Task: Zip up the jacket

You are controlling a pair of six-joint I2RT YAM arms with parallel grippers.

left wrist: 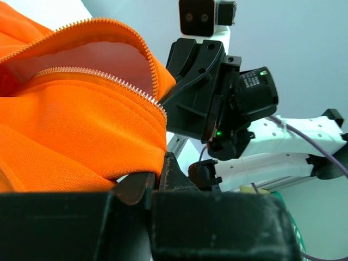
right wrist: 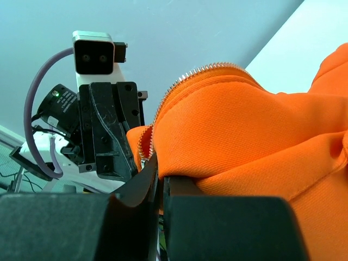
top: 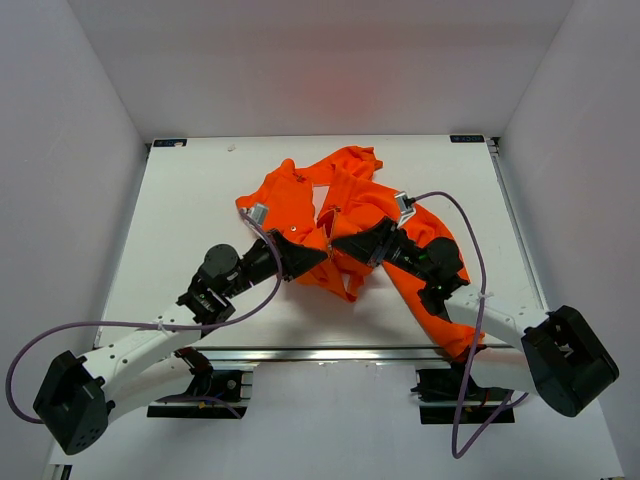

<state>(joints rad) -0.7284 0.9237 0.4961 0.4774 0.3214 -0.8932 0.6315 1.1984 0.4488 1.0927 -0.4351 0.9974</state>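
Orange fabric is clamped in the left pincer (top: 318, 262), its jaws shut tight on a fold of the jacket (top: 340, 185) just beside a run of zipper teeth (left wrist: 103, 76). The garment lies crumpled on the white table (top: 180, 210), mostly beyond and between the two pincers, with one sleeve (top: 410, 290) trailing back behind the right pincer (top: 340, 246). That one faces the left nearly tip to tip and is likewise closed on the other toothed edge. This looks like the aligning step, with both front edges held but not joined. Next, their lower ends must meet squarely, teeth level, before any pull upward.
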